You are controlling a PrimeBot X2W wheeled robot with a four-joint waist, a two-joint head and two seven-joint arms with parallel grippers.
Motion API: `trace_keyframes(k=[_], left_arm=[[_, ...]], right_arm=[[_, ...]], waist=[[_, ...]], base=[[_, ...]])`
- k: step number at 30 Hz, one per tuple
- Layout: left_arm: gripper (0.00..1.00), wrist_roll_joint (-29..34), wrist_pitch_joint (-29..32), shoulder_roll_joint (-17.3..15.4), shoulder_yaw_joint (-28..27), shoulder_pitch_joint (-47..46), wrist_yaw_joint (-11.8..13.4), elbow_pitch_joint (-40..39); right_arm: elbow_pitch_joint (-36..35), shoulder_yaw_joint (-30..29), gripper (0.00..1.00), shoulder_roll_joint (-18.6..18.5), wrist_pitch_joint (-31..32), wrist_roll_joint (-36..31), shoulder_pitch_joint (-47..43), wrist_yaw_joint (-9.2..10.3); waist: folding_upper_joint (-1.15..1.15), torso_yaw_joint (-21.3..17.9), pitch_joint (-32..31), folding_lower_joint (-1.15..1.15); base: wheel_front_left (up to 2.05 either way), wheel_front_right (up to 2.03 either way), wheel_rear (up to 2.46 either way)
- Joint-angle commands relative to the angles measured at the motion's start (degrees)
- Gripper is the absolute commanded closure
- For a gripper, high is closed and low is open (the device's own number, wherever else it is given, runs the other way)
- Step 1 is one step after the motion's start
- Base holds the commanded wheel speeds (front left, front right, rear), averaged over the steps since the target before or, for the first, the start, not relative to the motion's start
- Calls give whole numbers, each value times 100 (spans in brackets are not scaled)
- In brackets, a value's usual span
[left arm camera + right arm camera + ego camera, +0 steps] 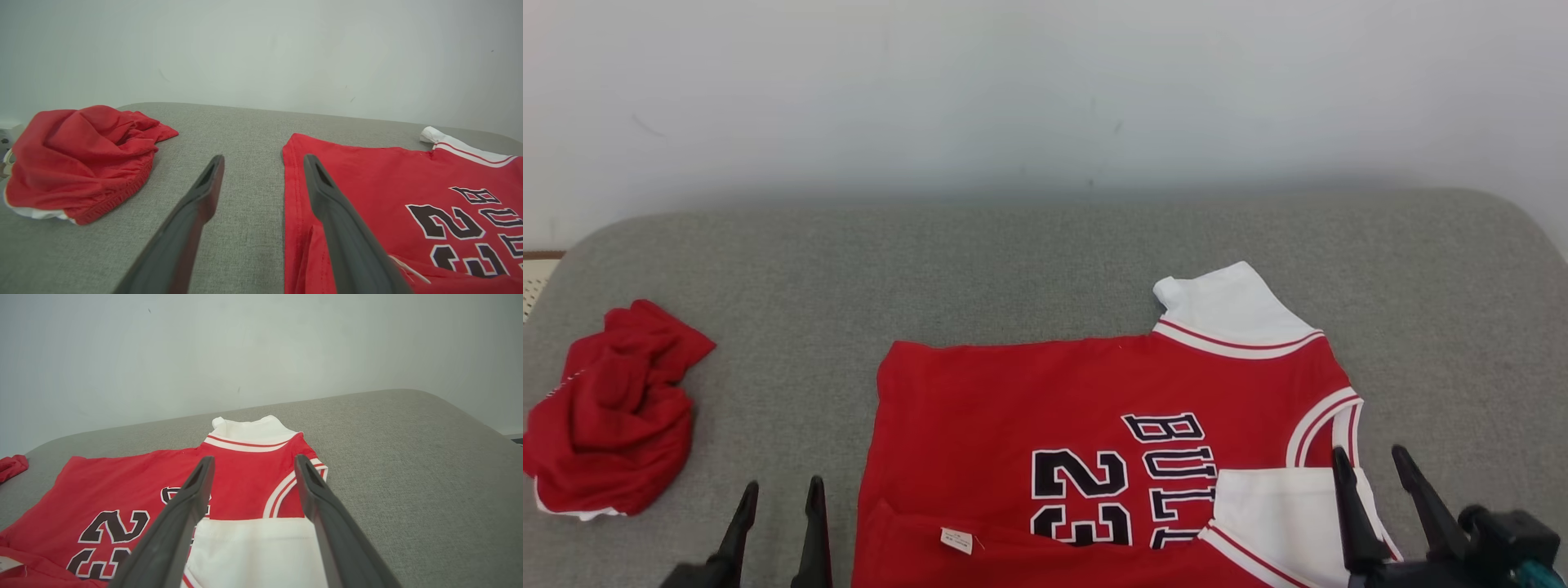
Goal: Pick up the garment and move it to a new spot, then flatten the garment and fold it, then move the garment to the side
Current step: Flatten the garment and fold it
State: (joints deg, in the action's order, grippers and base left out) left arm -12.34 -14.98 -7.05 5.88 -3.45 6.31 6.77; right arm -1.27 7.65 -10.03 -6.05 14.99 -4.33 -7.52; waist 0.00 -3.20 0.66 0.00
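The garment (1045, 425) is a red jersey with white sleeves and black "23" lettering, spread on the grey cushion at centre right; its near sleeve is folded over the front and the near hem is turned up. It also lies in the left wrist view (392, 196) and the right wrist view (241, 486). My left gripper (782, 490) is open with nothing in it, just left of the jersey's hem edge (261, 161). Over the folded white sleeve hovers my right gripper (1370, 457), open and holding nothing (251, 461).
A second red garment (613, 408) lies crumpled at the cushion's left end, also in the left wrist view (81, 159). A white wall rises behind the grey cushion (1045, 261). Bare cushion stretches behind and to the right of the jersey.
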Motion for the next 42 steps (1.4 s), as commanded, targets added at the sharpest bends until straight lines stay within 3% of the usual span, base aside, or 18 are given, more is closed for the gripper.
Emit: trace_keyframes(k=[1,12,17,26,42], left_arm=[[0,-121,56,-54,-23,-218,-86,117],[0,-761,1212,-308,-41,-2054,-806,898],[0,-1208,1702,-331,-218,-2655,-953,1151],[0,-1489,2262,-544,-243,-3368,-1064,1755],[0,-1431,2476,-553,-23,-3261,-973,2250]], right_arm=[[14,49,0,-25,9,-7,192,5],[700,449,0,-168,-65,181,1977,5],[1090,664,0,-186,-193,278,2691,5],[1953,1107,0,-110,-588,474,3669,5],[2658,1309,0,-72,-871,670,4018,5]], waist=[[0,-93,126,0],[0,-484,1053,0],[0,-664,1398,0],[0,-913,1675,0],[0,-897,1621,0]], base=[[0,0,0],[0,0,0],[0,0,0],[0,0,0],[0,0,0]])
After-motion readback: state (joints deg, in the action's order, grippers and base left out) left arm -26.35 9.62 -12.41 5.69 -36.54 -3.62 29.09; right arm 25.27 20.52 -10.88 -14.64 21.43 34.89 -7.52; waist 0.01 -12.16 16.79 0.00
